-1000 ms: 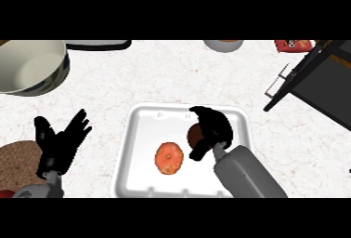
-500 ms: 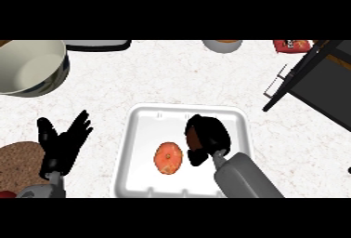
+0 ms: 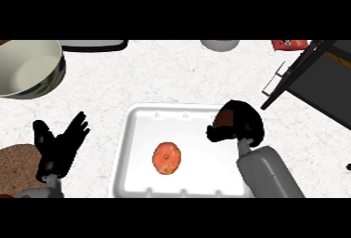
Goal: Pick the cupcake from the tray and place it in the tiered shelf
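Note:
A white tray [image 3: 137, 139] lies mid-counter. My right hand [image 3: 241, 124] hovers over the tray's right rim, its fingers curled round a brown cupcake [image 3: 224, 118] that they mostly hide. A black tiered shelf [image 3: 308, 79] stands at the far right, a little beyond that hand. At the lower left, beside the tray, my left hand [image 3: 60, 145] rests open with its fingers up.
An orange round food item [image 3: 168, 158] lies in the tray's middle. A big pale pot [image 3: 27, 67] stands at the upper left, and a brown round thing [image 3: 17, 162] sits at the lower left. Along the back are a dark flat item [image 3: 93, 45], a small bowl [image 3: 219, 44] and a red object [image 3: 288, 44].
My right hand has moved right, from inside the tray to its right rim, carrying the cupcake toward the shelf. The left hand has stayed put.

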Controlling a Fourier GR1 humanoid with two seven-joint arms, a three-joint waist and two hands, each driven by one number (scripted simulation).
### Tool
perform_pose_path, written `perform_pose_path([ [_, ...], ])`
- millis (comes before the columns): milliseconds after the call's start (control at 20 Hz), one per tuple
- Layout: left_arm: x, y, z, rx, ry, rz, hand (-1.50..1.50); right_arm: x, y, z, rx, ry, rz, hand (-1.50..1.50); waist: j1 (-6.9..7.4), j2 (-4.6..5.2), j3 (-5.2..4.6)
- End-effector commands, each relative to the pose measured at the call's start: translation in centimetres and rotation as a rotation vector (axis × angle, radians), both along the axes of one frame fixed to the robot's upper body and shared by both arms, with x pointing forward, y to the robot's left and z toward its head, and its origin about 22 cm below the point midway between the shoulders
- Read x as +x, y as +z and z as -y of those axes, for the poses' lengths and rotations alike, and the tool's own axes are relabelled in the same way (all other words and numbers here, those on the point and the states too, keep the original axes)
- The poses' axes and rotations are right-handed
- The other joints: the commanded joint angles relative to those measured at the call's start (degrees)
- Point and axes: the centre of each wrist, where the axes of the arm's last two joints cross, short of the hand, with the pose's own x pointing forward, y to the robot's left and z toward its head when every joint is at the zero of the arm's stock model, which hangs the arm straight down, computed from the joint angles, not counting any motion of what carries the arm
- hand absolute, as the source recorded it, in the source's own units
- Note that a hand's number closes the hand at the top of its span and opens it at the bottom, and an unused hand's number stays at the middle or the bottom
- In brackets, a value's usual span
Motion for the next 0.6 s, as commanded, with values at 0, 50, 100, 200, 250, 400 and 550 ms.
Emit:
perform_pose_path([
  [0, -0.7, -1.2, -1.1, -0.014, -0.014, -0.029, 0.0, -0.2, 4.1, -1.4, 0.055, -0.141, 0.157, 1.5, 0.19, 0.12, -0.18],
  [50, 0.0, -0.7, -0.1, -0.016, 0.004, -0.038, 0.0, -0.9, 6.1, -0.9, 0.012, -0.156, 0.222, 1.5, -0.54, -0.16, -0.2],
  [100, 1.1, 0.4, -0.2, 0.001, 0.013, -0.012, 0.0, -0.6, 6.8, -0.6, -0.054, -0.149, 0.251, 1.5, -0.12, 0.06, -0.17],
  [200, -0.5, -0.9, 0.4, -0.002, 0.022, -0.033, 0.0, -2.3, 9.4, -1.3, -0.039, -0.193, 0.343, 1.5, -0.32, -0.24, -0.19],
  [250, -0.7, -0.1, -1.4, -0.006, 0.004, -0.038, 0.0, -2.4, 11.5, -2.6, -0.051, -0.21, 0.391, 1.5, 0.05, -0.39, -0.22],
  [400, -0.4, -0.3, 0.4, -0.003, 0.015, -0.021, 0.0, -4.0, 15.9, -1.7, -0.123, -0.283, 0.456, 1.5, -0.76, -0.58, -0.25],
  [550, -1.5, -0.7, -1.0, 0.003, 0.021, -0.033, 0.0, -5.3, 19.1, -0.6, -0.17, -0.361, 0.508, 1.5, -0.4, -0.47, -0.24],
])
